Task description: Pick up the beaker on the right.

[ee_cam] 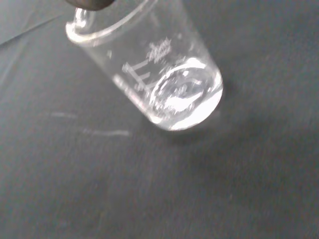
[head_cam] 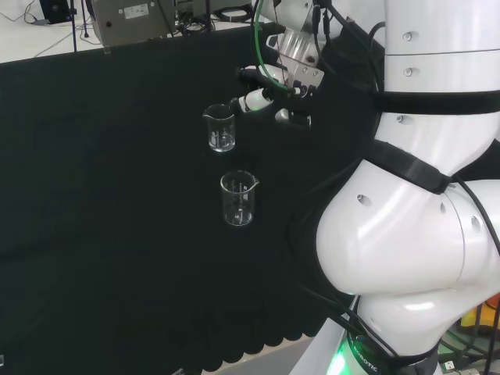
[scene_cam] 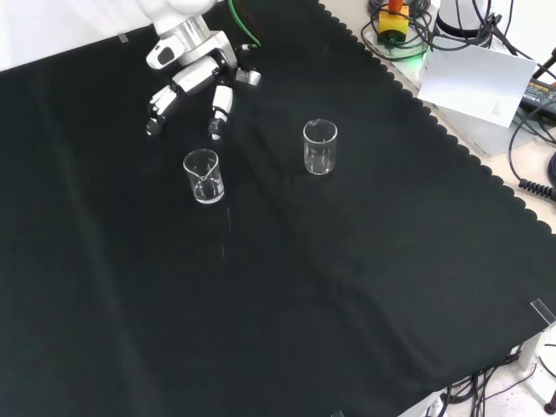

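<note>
Glass beaker (scene_cam: 203, 175) stands upright on the black cloth (scene_cam: 287, 295), spout lip turned toward the front camera. In the front view it sits at about 6 o'clock from my hand (scene_cam: 193, 80), near but apart, with nothing of mine touching it. Head view: same beaker (head_cam: 220, 127) at roughly 8 o'clock from the hand (head_cam: 269, 98), just beside the fingertips. Wrist view looks down into it (ee_cam: 164, 74): clear wall with white printed scale marks, bright round base. Contents, if any, I cannot tell. The dark tip of one finger (ee_cam: 92, 4) shows just by the rim. Hand is wide, fingers (scene_cam: 163, 102) straight and spread, pointing down toward the cloth, holding nothing. Second beaker (scene_cam: 320, 146), also upright and clear, stands at about 2 o'clock from the first in the front view, well apart from the hand. In the head view it (head_cam: 238, 198) is at 5 o'clock from the first, nearer the camera. My white arm links (head_cam: 422, 234) bulk at 3 o'clock in the head view. White paper sheet (scene_cam: 473, 82) lies off the cloth at 2 o'clock in the front view.
</note>
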### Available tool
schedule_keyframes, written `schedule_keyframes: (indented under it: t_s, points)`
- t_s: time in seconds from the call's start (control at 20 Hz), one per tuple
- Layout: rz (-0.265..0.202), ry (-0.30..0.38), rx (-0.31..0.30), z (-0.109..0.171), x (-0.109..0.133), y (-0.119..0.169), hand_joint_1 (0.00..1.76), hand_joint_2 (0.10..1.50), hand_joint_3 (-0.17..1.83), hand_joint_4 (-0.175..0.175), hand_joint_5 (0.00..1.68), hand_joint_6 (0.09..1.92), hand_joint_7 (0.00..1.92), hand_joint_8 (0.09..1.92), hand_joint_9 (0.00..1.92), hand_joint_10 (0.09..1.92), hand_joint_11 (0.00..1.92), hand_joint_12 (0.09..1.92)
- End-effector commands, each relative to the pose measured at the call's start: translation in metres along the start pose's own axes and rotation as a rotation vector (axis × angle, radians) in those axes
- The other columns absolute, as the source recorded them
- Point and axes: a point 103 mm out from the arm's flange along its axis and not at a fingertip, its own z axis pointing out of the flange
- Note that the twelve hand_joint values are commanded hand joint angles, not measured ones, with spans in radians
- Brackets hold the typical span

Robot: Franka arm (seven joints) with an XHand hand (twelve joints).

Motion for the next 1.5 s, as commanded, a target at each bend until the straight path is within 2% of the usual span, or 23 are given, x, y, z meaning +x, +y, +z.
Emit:
schedule_keyframes:
  t_s: [0.05,0.3,0.5,0.7,0.95,1.2,1.5]
  points:
    - [-0.107,0.046,0.035,0.032,0.004,0.0,0.83,0.9,-0.17,-0.02,0.32,0.09,0.06,0.72,0.25,0.69,0.01,1.42]
    - [-0.128,0.027,0.036,0.038,0.003,0.003,0.86,0.89,-0.17,-0.018,0.35,0.09,0.08,0.7,0.26,0.67,0.0,1.41]
    - [-0.121,0.051,0.014,0.041,0.003,0.008,0.86,0.89,-0.17,-0.019,0.31,0.09,0.02,0.63,0.2,0.64,0.0,1.4]
    - [-0.133,0.07,0.005,0.05,0.002,0.012,0.85,0.89,-0.17,-0.019,0.3,0.09,0.01,0.57,0.17,0.63,0.0,1.39]
    - [-0.11,0.161,-0.029,0.052,-0.008,0.017,0.85,0.88,-0.17,-0.019,0.32,0.09,0.07,0.6,0.22,0.64,0.0,1.39]
    - [-0.11,0.207,-0.038,0.056,-0.016,0.023,0.85,0.88,-0.17,-0.02,0.34,0.09,0.09,0.61,0.23,0.64,0.0,1.4]
    - [-0.128,0.184,-0.028,0.063,-0.014,0.024,0.85,0.88,-0.17,-0.023,0.36,0.09,0.11,0.63,0.27,0.65,0.02,1.41]
